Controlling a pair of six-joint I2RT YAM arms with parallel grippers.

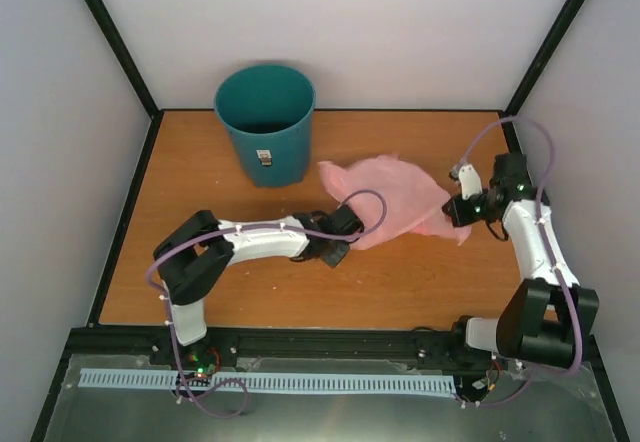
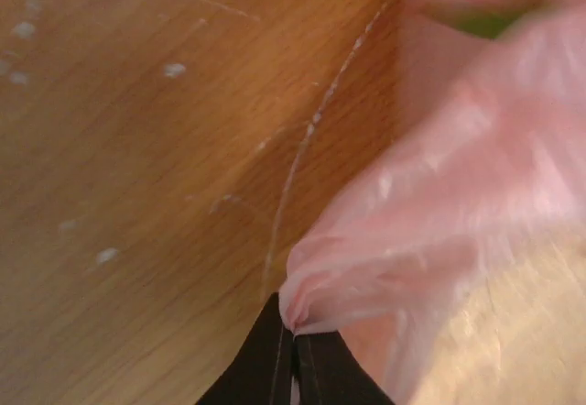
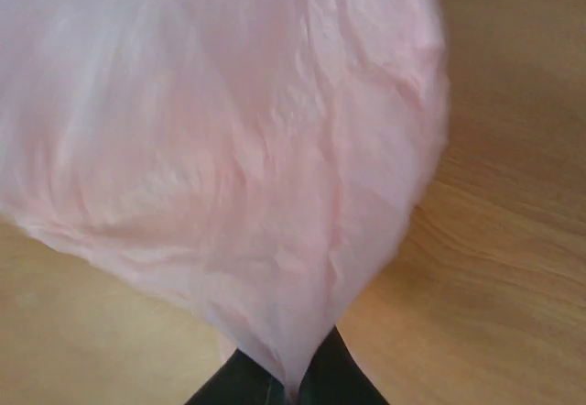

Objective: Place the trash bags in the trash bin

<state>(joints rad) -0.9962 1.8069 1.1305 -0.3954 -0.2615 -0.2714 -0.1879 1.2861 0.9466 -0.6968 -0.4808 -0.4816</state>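
Note:
The pink trash bag [image 1: 395,197] hangs spread between my two grippers, over the table's middle right. My left gripper [image 1: 340,242] is shut on its near-left edge; the left wrist view shows the black fingertips [image 2: 275,355] pinching a bunched fold of the bag [image 2: 458,185]. My right gripper [image 1: 455,212] is shut on its right edge; the right wrist view shows the bag [image 3: 238,130] billowing out from the closed fingertips [image 3: 330,377]. The teal trash bin [image 1: 266,124] stands upright at the back left, its mouth open and its white label facing me, just left of the bag's far corner.
The orange wooden table [image 1: 200,212] is framed by black rails and white walls. The left arm's purple cable [image 1: 375,202] loops over the bag's near-left part.

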